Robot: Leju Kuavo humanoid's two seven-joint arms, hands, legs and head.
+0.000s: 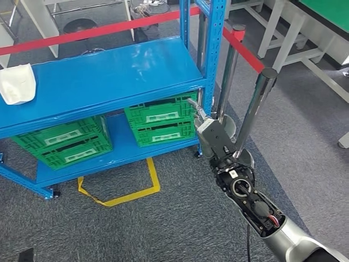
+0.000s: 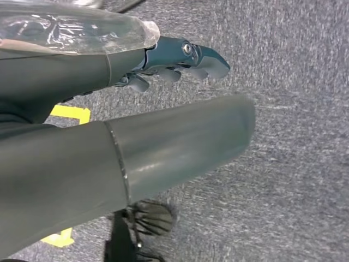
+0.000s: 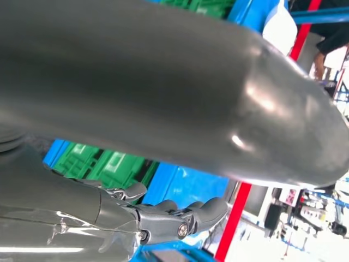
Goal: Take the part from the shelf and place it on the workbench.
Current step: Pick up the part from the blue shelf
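1. The blue shelf (image 1: 103, 73) takes up the left and middle of the head view, sitting on grey carpet (image 1: 173, 218).
2. The part (image 1: 17, 83), a white, rounded thing, lies on the shelf's upper board right at its left end, touching nothing else.
3. On the lower board there are two stacks of green crates: one on the left (image 1: 66, 141), one on the right (image 1: 161, 119) near the front right upright.
4. The right hand (image 1: 197, 112) is reaching out in front of that right-hand crate stack, close to the blue post. Its fingers (image 3: 197, 210) look stretched out fairly straight with nothing between them, so it's open and not holding anything. It's well apart from the part.
5. The left hand (image 2: 181, 57) hangs over the carpet in its wrist view, fingers extended and apart, also holding nothing.
6. A red barrier belt (image 1: 90, 31) runs behind the shelf to a silver post (image 1: 255, 109) just beside the right arm.
7. Yellow tape (image 1: 136, 191) marks the floor in front of the shelf.
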